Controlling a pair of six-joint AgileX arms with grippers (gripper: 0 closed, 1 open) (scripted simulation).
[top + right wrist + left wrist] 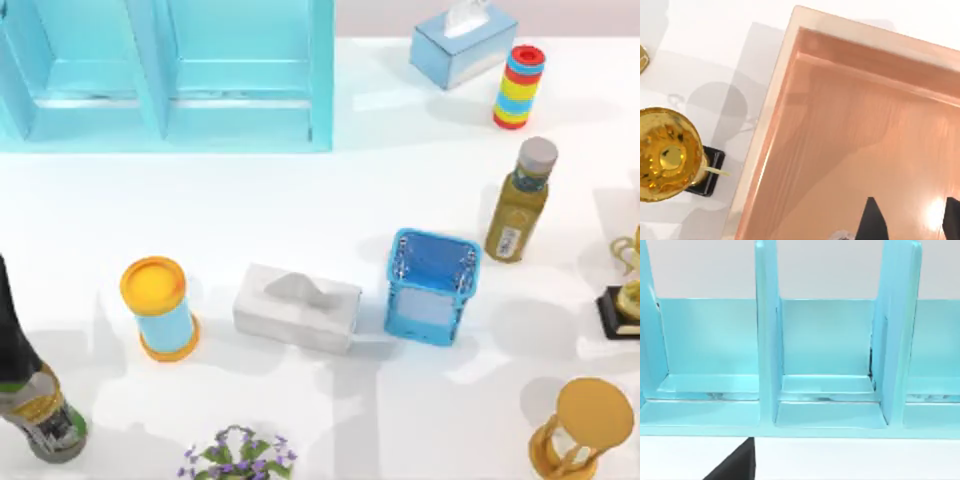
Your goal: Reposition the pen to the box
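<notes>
- The right gripper hangs over the inside of the box, a shallow copper-pink tray with low walls
- Its two dark fingers stand wide apart, with bare box floor between the tips and nothing held there
- A small pale grey bit lies on the box floor just beside one finger; too little of it shows to tell whether it is the pen
- A gold trophy on a black base stands on the white table just outside the box's long wall
- The left gripper faces a light blue shelf, near its foot; where that is from the box I cannot tell, nor how far this claw is open
</notes>
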